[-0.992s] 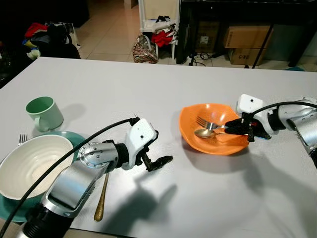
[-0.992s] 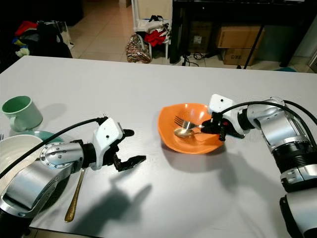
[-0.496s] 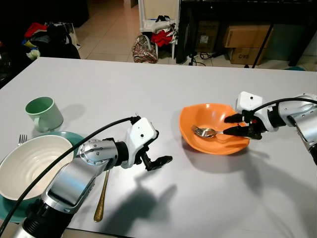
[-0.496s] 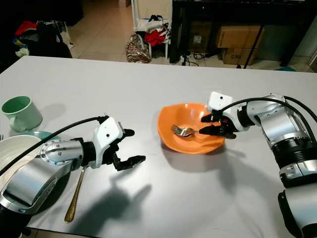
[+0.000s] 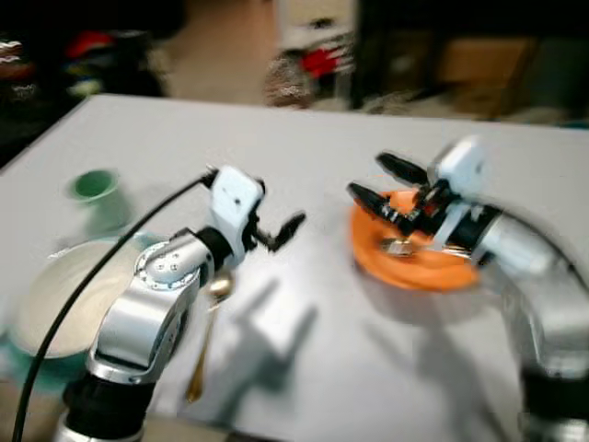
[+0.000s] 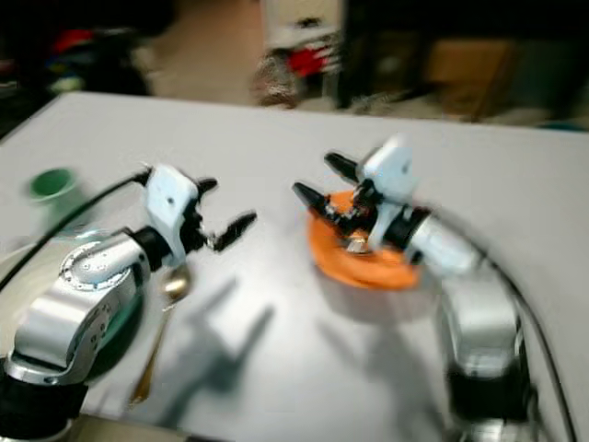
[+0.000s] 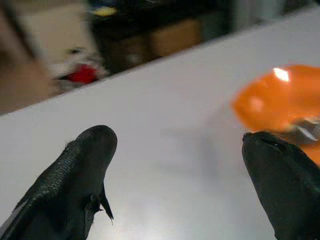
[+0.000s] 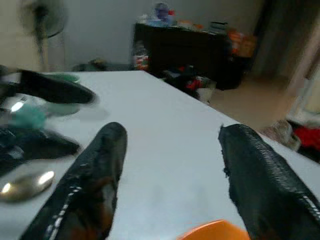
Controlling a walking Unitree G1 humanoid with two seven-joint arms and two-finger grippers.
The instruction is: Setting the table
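Observation:
The whole head view is blurred. An orange bowl sits on the white table with silver cutlery lying in it. My right gripper hangs open over the bowl's left rim, holding nothing. My left gripper is open and empty above the table, left of the bowl. Through its fingers I see the orange bowl. A gold spoon lies on the table under my left forearm. The right wrist view catches that gold spoon too.
A white bowl on a teal plate stands at the table's near left, with a green mug behind it. Beyond the far table edge lie boxes and clutter on the floor.
The head view has swung and gone blurry. My right gripper has lifted off the cutlery in the orange bowl and now points left, still open. My left gripper sits higher.

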